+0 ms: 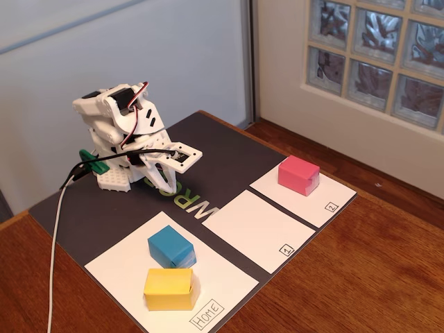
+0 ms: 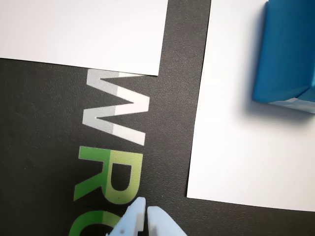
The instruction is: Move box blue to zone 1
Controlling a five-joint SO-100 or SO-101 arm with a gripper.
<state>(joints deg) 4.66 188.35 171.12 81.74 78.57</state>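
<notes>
The blue box (image 1: pixel 171 246) sits on the "Home" sheet (image 1: pixel 114 274), behind the yellow box (image 1: pixel 168 288). In the wrist view the blue box (image 2: pixel 288 54) is at the upper right on that sheet. Zone 1 (image 1: pixel 253 229) is the bare middle sheet with a boxed "1" at its corner; in the wrist view its corner (image 2: pixel 83 34) fills the upper left. My gripper (image 1: pixel 182 158) is folded back near the arm's base, over the dark mat, away from every box. In the wrist view its tips (image 2: pixel 146 211) are together with nothing between them.
A pink box (image 1: pixel 298 175) stands on the sheet marked "2" (image 1: pixel 326 201) at the right. The dark mat (image 1: pixel 90 208) with "WRO" lettering lies on a wooden table (image 1: pixel 361 277). A white cable (image 1: pixel 55 257) runs down the left. A wall and glass-block window stand behind.
</notes>
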